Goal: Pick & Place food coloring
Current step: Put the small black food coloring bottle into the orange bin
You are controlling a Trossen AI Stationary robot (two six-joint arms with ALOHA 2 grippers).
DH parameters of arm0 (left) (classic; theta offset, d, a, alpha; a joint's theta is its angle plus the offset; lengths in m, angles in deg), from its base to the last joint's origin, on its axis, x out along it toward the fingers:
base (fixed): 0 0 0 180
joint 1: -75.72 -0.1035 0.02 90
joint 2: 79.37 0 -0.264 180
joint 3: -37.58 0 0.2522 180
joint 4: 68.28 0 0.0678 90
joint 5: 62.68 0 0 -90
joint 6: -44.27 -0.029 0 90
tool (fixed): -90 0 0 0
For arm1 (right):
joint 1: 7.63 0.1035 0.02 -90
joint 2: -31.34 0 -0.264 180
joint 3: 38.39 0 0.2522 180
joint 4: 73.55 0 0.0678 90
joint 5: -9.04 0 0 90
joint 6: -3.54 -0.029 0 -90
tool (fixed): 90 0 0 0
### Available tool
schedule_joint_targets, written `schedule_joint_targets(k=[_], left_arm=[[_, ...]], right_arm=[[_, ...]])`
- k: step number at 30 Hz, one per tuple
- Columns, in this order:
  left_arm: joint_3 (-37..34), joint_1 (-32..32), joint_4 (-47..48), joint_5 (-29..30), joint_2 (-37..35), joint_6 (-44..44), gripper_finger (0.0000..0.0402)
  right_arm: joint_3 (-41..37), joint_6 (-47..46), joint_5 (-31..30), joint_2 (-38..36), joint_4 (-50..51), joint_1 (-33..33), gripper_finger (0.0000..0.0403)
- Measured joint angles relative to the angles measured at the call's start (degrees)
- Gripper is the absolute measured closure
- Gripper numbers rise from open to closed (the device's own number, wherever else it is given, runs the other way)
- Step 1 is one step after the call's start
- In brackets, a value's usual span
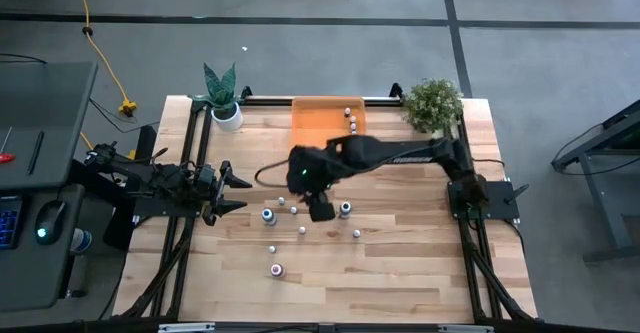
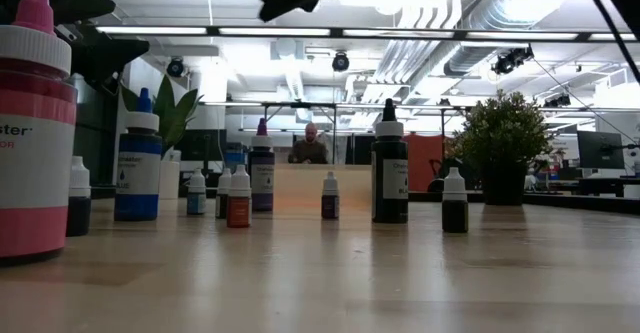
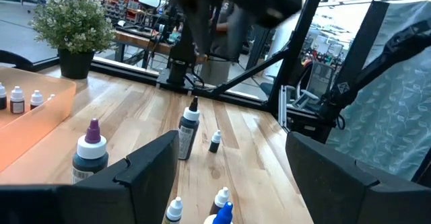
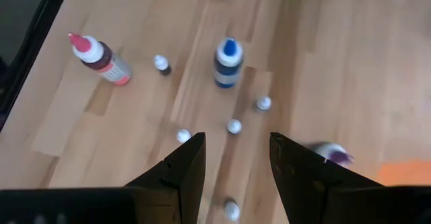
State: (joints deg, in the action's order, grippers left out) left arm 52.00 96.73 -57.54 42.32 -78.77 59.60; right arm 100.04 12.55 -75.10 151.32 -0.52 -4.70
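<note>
Jaws of right gripper parted, empty, above scattered dropper bottles. Left gripper parted, waiting at counter's edge. Four bottles in orange tray; most remain on counter.

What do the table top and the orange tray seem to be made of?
The table top looks like pale wood with a smooth finish: plank seams and grain show. The orange tray looks like plastic, perhaps translucent, with an even colour; I cannot be sure.
</note>
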Motion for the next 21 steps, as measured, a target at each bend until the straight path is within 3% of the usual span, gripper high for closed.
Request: schedule_joint_targets(k=[13, 21], left_arm=[[0.0, 0.0, 0.0, 0.0, 0.0, 0.0, 0.0130], [0.0, 0.0, 0.0, 0.0, 0.0, 0.0, 0.0130]], right_arm=[[2.0, -8.9, -2.0, 9.6, -7.7, 4.2, 0.0249], [2.0, -6.5, -2.1, 13.8, -9.1, 6.2, 0.0249]])
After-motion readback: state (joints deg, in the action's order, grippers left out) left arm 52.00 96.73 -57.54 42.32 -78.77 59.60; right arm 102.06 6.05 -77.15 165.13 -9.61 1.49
